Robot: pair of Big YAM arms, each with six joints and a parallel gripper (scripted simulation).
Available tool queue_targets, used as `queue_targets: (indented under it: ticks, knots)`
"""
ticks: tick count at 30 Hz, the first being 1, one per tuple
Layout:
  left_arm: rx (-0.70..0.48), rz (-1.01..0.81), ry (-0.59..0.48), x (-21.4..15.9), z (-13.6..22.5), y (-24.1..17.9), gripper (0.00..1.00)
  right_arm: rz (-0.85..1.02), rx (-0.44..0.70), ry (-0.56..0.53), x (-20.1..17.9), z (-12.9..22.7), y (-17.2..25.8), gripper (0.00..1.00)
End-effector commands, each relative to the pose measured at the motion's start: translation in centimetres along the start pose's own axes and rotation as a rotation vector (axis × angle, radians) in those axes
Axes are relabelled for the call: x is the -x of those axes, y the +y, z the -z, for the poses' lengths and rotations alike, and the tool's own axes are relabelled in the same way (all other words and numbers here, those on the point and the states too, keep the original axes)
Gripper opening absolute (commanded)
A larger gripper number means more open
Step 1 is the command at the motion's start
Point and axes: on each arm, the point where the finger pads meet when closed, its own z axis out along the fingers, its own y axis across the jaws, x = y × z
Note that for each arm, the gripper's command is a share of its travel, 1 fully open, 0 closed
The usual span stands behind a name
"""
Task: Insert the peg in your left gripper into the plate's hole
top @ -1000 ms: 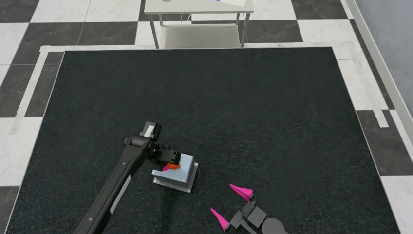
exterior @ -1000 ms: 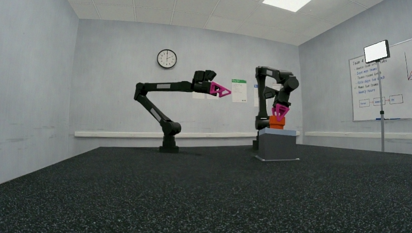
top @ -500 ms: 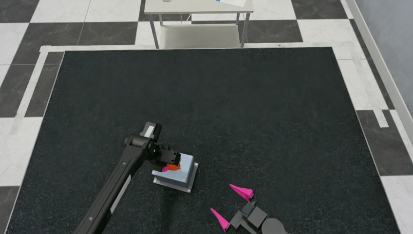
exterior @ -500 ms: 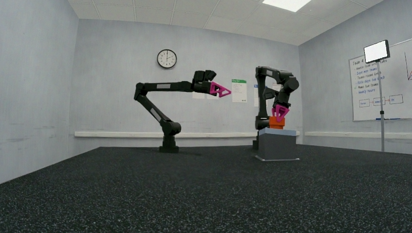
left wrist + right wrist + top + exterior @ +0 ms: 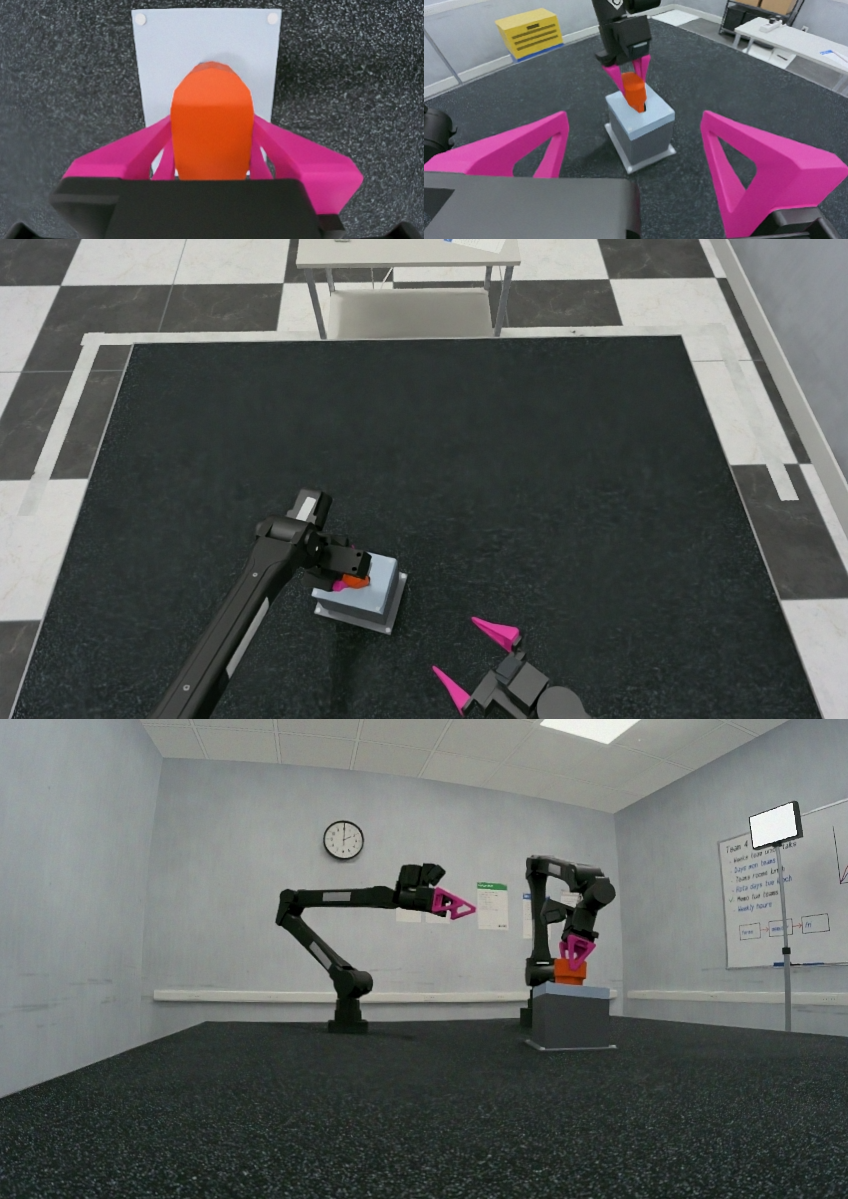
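- Remotely, I have the left gripper (image 5: 348, 567) (image 5: 576, 965) (image 5: 212, 119) (image 5: 633, 91) closed around the orange peg (image 5: 357, 581) (image 5: 570, 975) (image 5: 212, 134) (image 5: 634, 90), with its pink fingers touching opposite sides.
- The peg is over the pale blue plate (image 5: 383, 572) (image 5: 595, 991) (image 5: 164, 45) (image 5: 625, 115), most of its body standing above that surface.
- My right wrist view shows a dark bit of the hole (image 5: 644, 107) right beside the peg's lower end; I can't tell whether the tip has entered.
- The plate tops a dark grey block (image 5: 371, 618) (image 5: 571, 1019) (image 5: 650, 146), which sits on the black counter (image 5: 476, 447) (image 5: 416, 1105) (image 5: 50, 100) (image 5: 703, 75).
- My right gripper (image 5: 453, 642) (image 5: 474, 909) (image 5: 634, 119) has its fingers spread wide with nothing between them, well apart from the block.
- From its wrist camera I also see a yellow box (image 5: 530, 35) near the wall.
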Motion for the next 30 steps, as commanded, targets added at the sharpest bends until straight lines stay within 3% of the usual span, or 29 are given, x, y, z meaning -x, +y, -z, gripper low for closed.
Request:
queue_targets:
  ticks: [1, 6, 8, 30]
  knots:
    - [0.099, -0.013, 0.001, 0.3, 3.0, 2.6, 0.40, -0.001, -0.002, -0.034, 1.8, 0.1, 0.0, 1.00]
    - [0.106, -0.016, 0.002, 0.4, 3.3, 2.7, 0.40, -0.001, -0.002, -0.034, 1.8, 0.1, 0.0, 1.00]
    - [0.030, -0.007, 0.000, 0.3, 1.3, 2.2, 0.40, -0.001, -0.002, -0.034, 1.8, 0.1, 0.0, 1.00]
    - [0.064, -0.013, 0.000, -0.3, 1.2, 1.8, 0.40, -0.001, -0.002, -0.034, 1.8, 0.1, 0.0, 1.00]
